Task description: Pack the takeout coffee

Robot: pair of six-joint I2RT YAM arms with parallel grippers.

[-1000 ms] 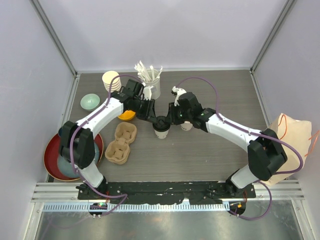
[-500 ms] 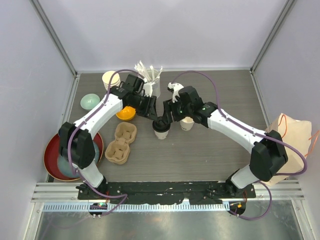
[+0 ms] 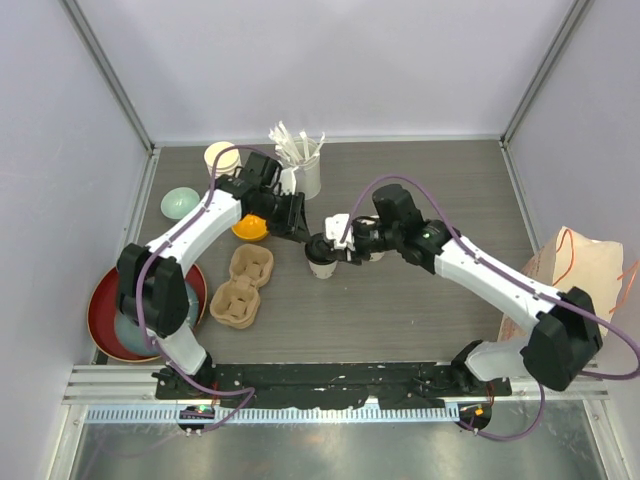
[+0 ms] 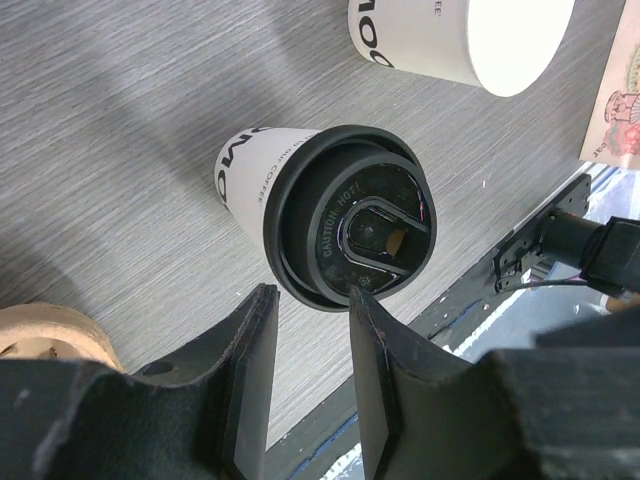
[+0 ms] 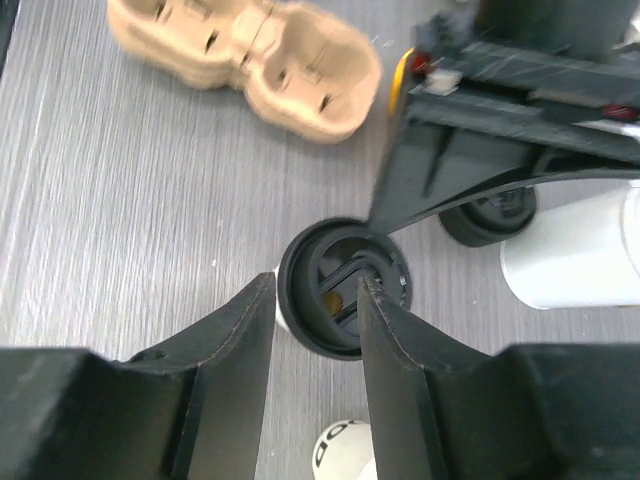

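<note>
On the counter (image 3: 400, 320), the right end effector (image 5: 316, 287) has swung over the capped coffee cup (image 3: 322, 254), jaws parted and empty (left end effector (image 4: 305, 297) likewise released); with the pulp carrier (image 3: 242, 288) at the cup's eight o'clock, packing hasn't begun.

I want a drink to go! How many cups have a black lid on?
1. The lidded cup stands in the middle of the table, just right of the cardboard carriers. The arms could be hiding another one.
</note>
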